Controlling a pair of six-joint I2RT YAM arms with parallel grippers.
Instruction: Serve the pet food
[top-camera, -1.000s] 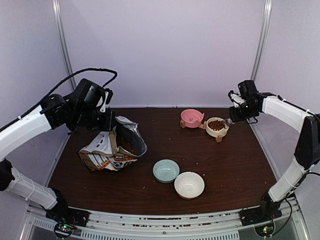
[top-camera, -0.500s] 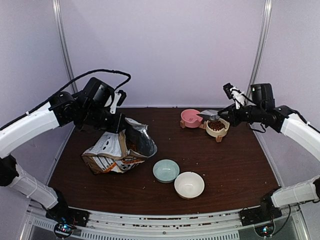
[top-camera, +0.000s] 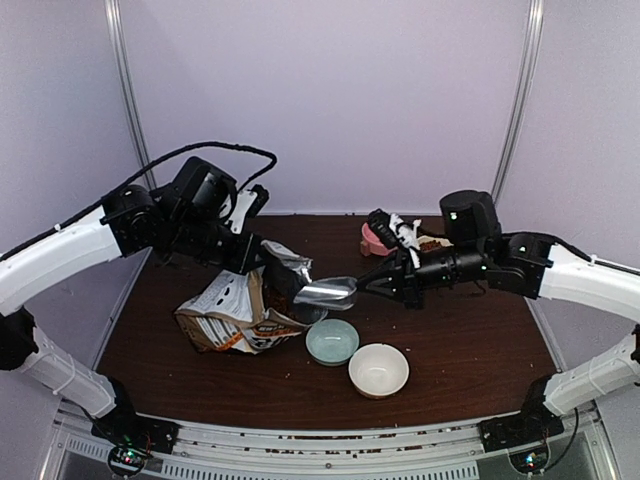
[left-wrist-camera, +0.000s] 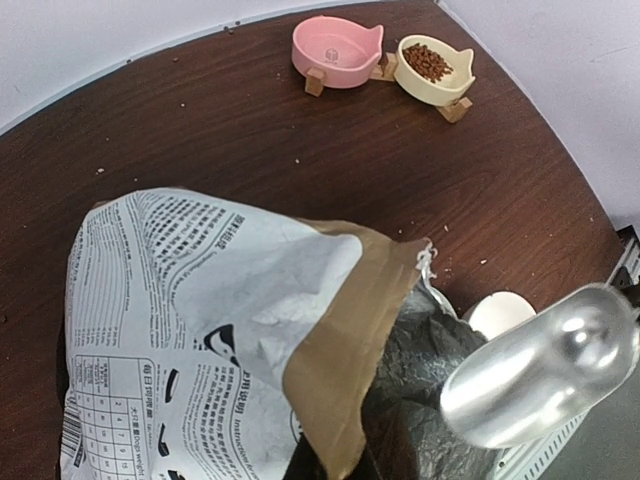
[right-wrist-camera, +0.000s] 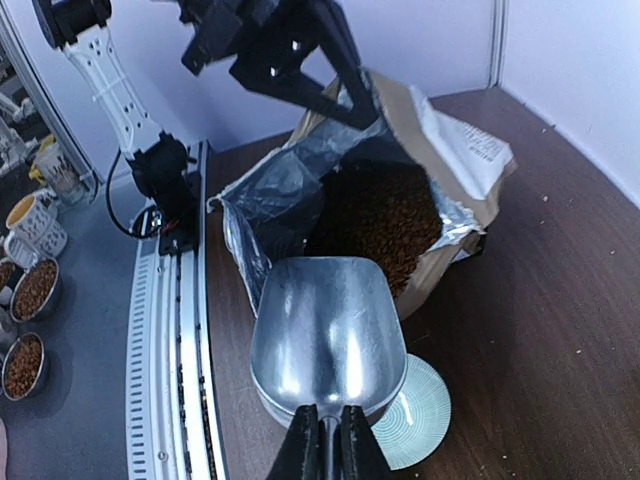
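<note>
The pet food (right-wrist-camera: 385, 215) is a reddish-brown heap inside the open paper bag (top-camera: 235, 312); more fills the cream cat-shaped bowl (left-wrist-camera: 428, 62). My left gripper (top-camera: 252, 260) is shut on the bag's upper rim and holds the foil-lined mouth open toward the right. My right gripper (right-wrist-camera: 322, 450) is shut on the handle of an empty metal scoop (right-wrist-camera: 325, 335). The scoop (top-camera: 330, 293) hangs just outside the bag's mouth, over the pale green bowl (top-camera: 332, 341), with its open end facing the kibble.
A white bowl (top-camera: 378, 369) sits right of the green one near the front. A pink cat-shaped bowl (left-wrist-camera: 337, 47) stands empty at the back beside the cream one. Scattered crumbs lie on the brown table (top-camera: 470, 340). Shelving with other filled bowls (right-wrist-camera: 30, 290) lies beyond the table's rail.
My right arm swung the scoop from the cream bowl at the back right leftward to the bag's mouth. My left arm shifted right, drawing the bag's mouth with it.
</note>
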